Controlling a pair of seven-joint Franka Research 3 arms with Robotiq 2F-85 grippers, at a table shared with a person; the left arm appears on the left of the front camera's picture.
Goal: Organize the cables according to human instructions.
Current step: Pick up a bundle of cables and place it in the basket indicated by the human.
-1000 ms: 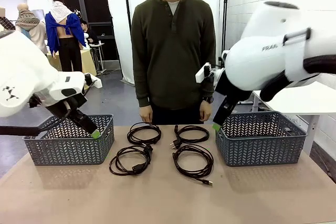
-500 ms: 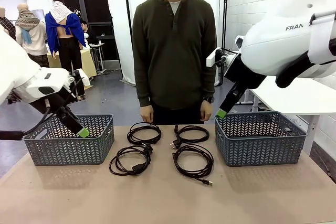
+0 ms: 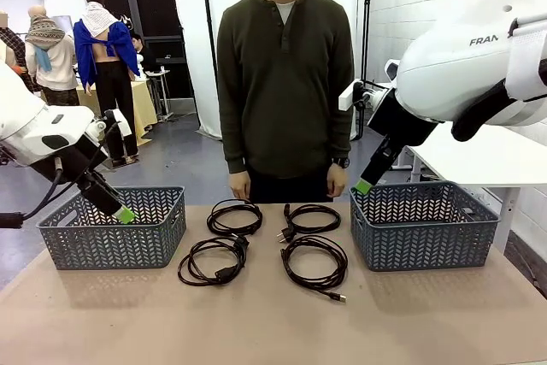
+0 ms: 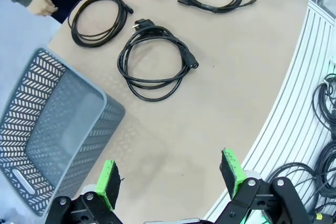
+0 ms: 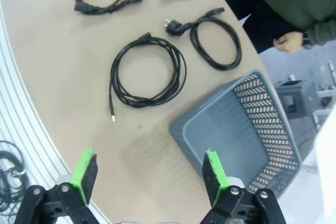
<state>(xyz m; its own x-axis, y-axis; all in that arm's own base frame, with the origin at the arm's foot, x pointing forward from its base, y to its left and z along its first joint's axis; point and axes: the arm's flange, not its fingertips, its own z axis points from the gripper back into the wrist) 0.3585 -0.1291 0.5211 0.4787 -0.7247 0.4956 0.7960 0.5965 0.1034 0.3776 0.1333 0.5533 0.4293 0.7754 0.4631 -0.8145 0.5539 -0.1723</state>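
Four black cables lie coiled on the table between two baskets: a far-left coil [image 3: 234,217], a far-right coil [image 3: 309,218], a near-left coil [image 3: 212,261] and a near-right coil [image 3: 314,262]. My left gripper [image 3: 126,214] hangs open above the left basket [image 3: 111,250], holding nothing. Its wrist view looks down past the open fingers [image 4: 169,179] at the near-left coil [image 4: 152,61] and the far-left coil [image 4: 98,18]. My right gripper [image 3: 363,186] is open and empty over the near-left corner of the right basket [image 3: 423,250]. In its wrist view the gripper [image 5: 149,176] looks onto the near-right coil [image 5: 147,77] and the far-right coil [image 5: 215,38].
A person stands at the far edge with both hands [image 3: 238,185] hanging near the table. Both grey lattice baskets [image 4: 31,93] [image 5: 262,108] have nothing in them. Bare tabletop lies in front of the coils.
My left gripper has drawn back to the left over its basket. My right gripper has risen and shifted slightly right. The cables have not moved.
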